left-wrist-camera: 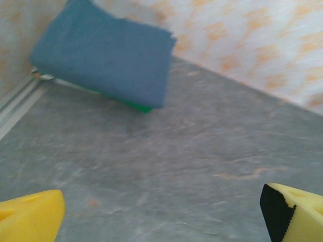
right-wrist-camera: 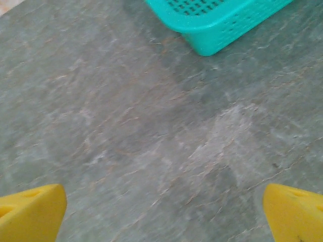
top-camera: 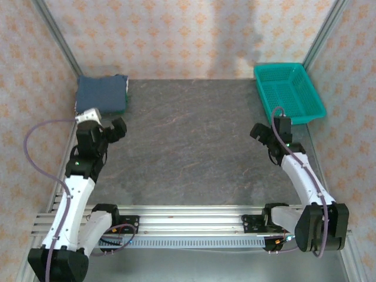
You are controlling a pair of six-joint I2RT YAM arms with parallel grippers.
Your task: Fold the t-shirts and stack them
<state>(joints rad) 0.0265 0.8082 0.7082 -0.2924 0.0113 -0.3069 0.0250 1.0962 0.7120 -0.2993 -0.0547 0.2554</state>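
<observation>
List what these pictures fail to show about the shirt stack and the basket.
Under the blue tee: top view, it covers the pile; the left wrist view gives a green sliver, and any further shirts stay hidden.
Blue tee's folds: left wrist view, blurred.
Basket: right wrist view, cut off by the top edge.
Basket floor: top view, too small to check through the mesh.

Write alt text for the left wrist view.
A folded slate-blue t-shirt lies far left on the grey table, a sliver of green cloth showing under its near edge. The left gripper is open and empty, its yellow fingertips at the bottom corners. A patterned wall stands behind.
</observation>
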